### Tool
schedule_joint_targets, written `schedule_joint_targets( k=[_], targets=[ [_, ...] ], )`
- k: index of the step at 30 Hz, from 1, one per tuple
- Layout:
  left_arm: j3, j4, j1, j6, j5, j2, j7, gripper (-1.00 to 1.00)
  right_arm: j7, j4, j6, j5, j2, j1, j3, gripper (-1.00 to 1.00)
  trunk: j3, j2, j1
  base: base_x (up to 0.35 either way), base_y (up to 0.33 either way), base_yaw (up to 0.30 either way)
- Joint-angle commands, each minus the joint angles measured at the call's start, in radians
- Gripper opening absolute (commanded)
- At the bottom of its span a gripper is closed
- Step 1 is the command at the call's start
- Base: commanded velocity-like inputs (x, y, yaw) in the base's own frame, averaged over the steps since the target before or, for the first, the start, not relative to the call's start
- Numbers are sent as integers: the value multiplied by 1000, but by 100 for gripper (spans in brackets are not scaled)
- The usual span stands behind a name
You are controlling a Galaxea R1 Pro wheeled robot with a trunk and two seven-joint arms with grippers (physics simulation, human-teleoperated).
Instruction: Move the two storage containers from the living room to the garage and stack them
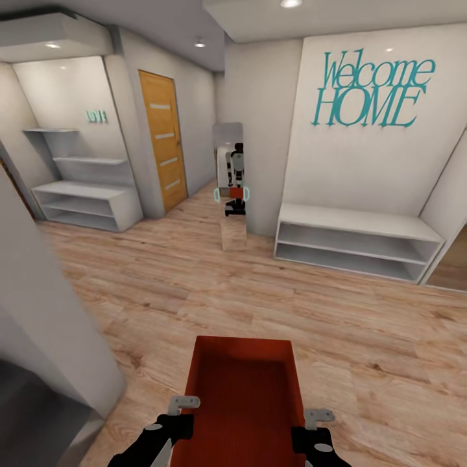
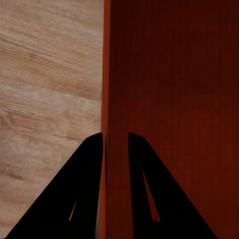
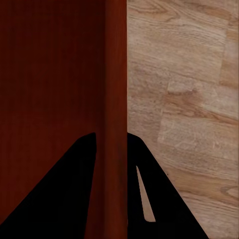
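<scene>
A: What is being carried, and where is it seen?

B: An orange-red rectangular open-top plastic storage container (image 1: pixel 243 395) is held out in front of the robot, above a light wood plank floor (image 1: pixel 363 324). Its hollow inside is seen from the head view, ribbed and bare.

A: How is the container gripped?

B: The left wall is pinched by the left gripper (image 2: pixel 115 144), one black finger (image 2: pixel 84 184) on the outside and the other on the inside, as shown in the left wrist view. The right wall is pinched in the same way by the right gripper (image 3: pixel 115 144), with the rim clamped between its two dark fingers (image 3: pixel 69 189). Both pairs of fingers are closed onto the walls, not spread.

A: What lies beyond the container?

B: A tall narrow mirror (image 1: pixel 230 188) is leaned at a white wall corner straight beyond the container; the robot and a red patch are reflected in it. To the right of the mirror, a low white open shelf unit (image 1: pixel 357 243) is set under teal lettering reading "Welcome HOME" (image 1: pixel 373 91). To the left of the mirror, a wooden door with pale horizontal panels (image 1: pixel 162 139) is seen, and farther left, white stepped shelving (image 1: pixel 84 188).
</scene>
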Motion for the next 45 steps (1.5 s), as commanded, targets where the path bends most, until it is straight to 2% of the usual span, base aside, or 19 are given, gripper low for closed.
schedule_joint_targets(
  k=[1, 45],
  targets=[
    [9, 0, 0, 7, -12, 10, 9, -100, -17, -3, -4, 16, -8, -2, -15, -100, -2, -1, 1, 323, 0, 0],
    [8, 0, 0, 7, -13, 10, 9, -100, -14, -3, -2, 17, -8, -2, -13, -100, -2, -1, 1, 323, 0, 12]
  ],
)
